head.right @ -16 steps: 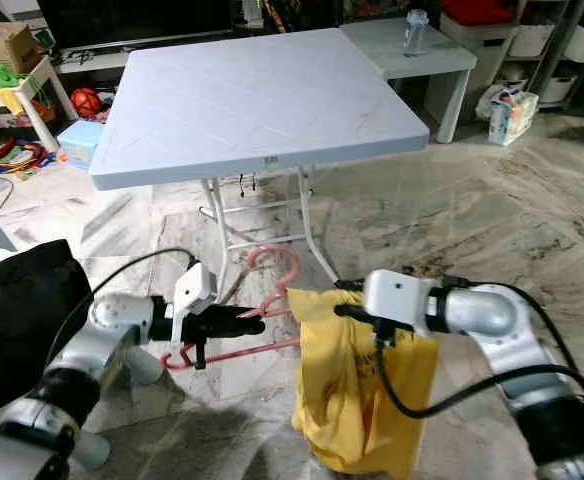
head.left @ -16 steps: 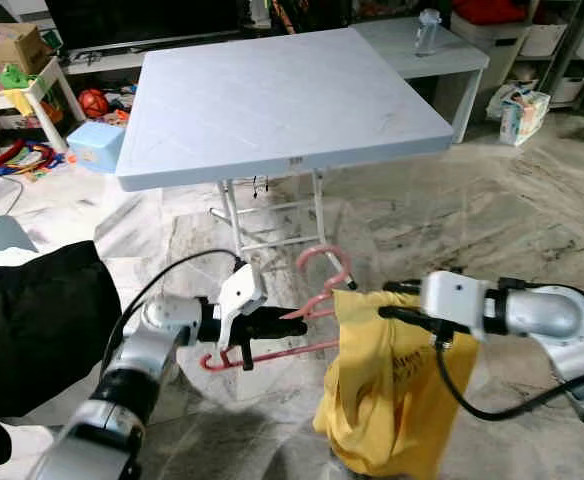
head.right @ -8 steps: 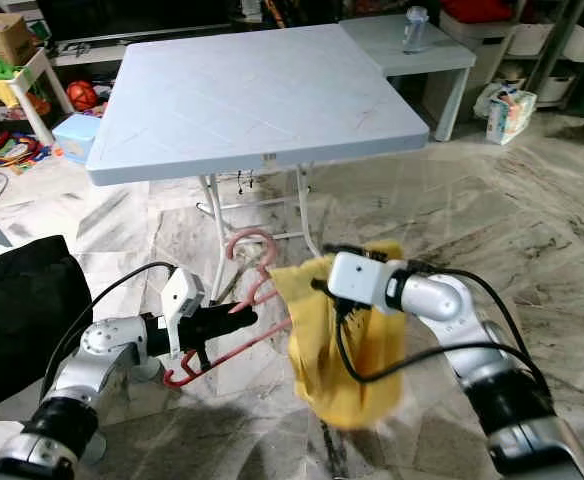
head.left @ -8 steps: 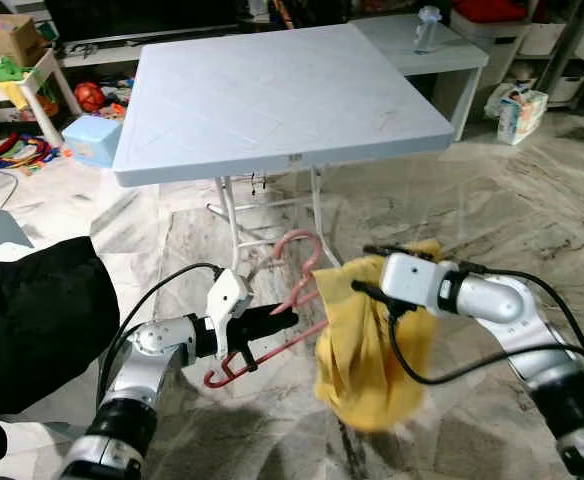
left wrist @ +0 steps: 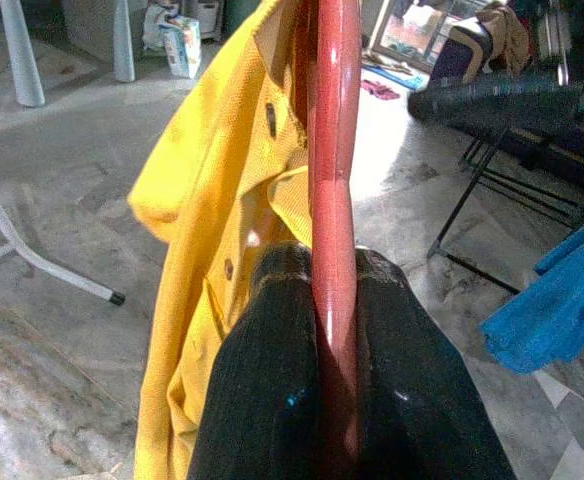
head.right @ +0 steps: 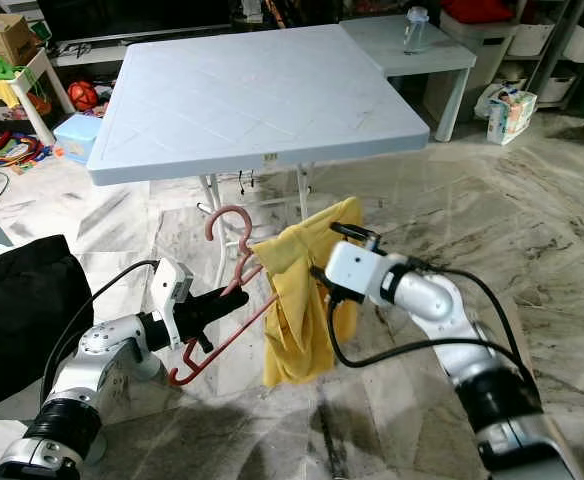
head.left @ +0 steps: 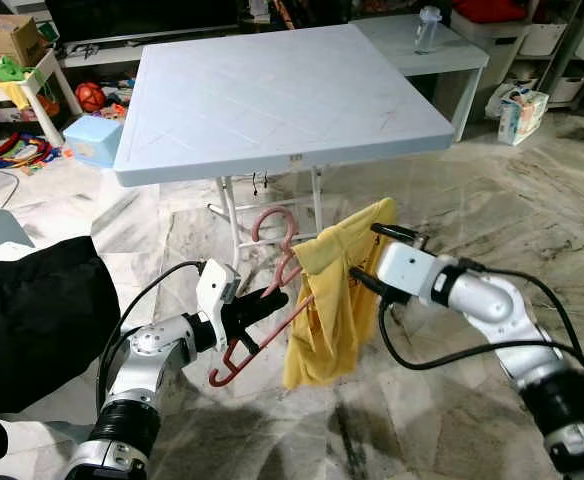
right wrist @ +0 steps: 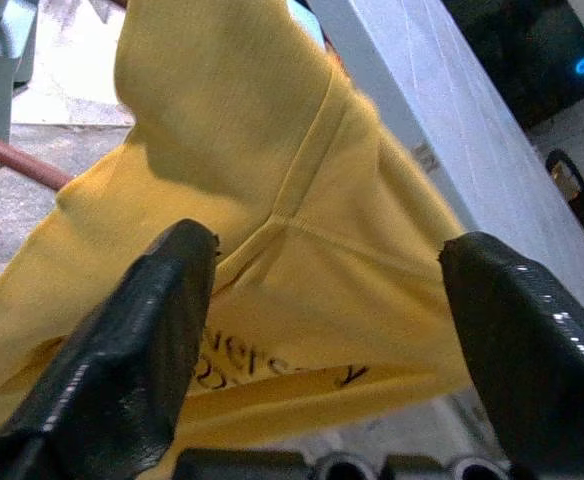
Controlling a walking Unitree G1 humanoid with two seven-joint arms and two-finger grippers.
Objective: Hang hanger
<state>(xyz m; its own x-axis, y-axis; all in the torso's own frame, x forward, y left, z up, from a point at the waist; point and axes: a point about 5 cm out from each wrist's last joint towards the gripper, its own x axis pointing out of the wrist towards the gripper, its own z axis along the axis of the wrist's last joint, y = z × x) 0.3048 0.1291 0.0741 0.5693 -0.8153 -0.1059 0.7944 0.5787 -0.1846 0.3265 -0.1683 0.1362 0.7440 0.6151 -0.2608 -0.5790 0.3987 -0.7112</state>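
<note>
My left gripper (head.left: 262, 305) is shut on the sloping upper arm of a pink hanger (head.left: 272, 228), held tilted with its hook up, in front of the table legs. In the left wrist view this arm (left wrist: 334, 150) runs between the black fingers (left wrist: 272, 380). A yellow shirt (head.left: 327, 300) drapes over the hanger's right arm and hangs down. My right gripper (head.left: 364, 252) is at the shirt's right side, its fingers (right wrist: 122, 350) spread wide with the yellow cloth (right wrist: 272, 250) lying across the gap between them. The shirt's top corner rests by the upper finger.
A white folding table (head.left: 272, 90) stands just ahead, its metal legs (head.left: 232, 215) behind the hanger. A black cloth (head.left: 32, 320) lies at my left. Toys and a blue box (head.left: 94, 140) are at the far left; a low white table (head.left: 452, 55) and a bag (head.left: 524, 110) at the right.
Both arms moved a little. The hanger tipped more aslant, and my right gripper carried the yellow shirt to the left against it.
</note>
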